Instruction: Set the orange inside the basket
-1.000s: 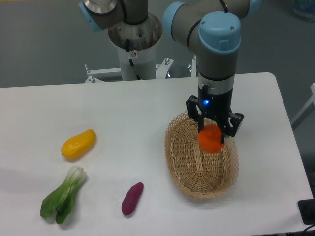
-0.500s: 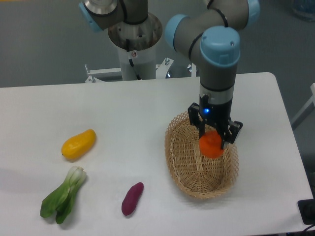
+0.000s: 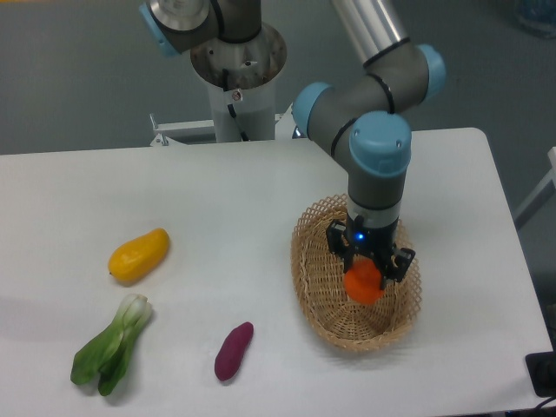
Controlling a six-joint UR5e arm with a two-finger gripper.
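The orange (image 3: 363, 285) is small, round and bright orange-red. My gripper (image 3: 367, 271) is shut on it and holds it over the basket (image 3: 323, 295), an oval tan wicker basket with a lacy rim at the right of the table. The black fingers (image 3: 342, 254) flank the orange on both sides. I cannot tell whether the orange touches the basket's floor.
A yellow-orange mango-like fruit (image 3: 138, 254) lies at the left. A green bok choy (image 3: 111, 345) lies at the front left. A purple sweet potato (image 3: 233, 351) lies in front of the basket's left side. The robot base (image 3: 236, 78) stands behind the table.
My gripper has moved down toward the basket with the orange still in it. The arm's wrist now sits lower over the basket.
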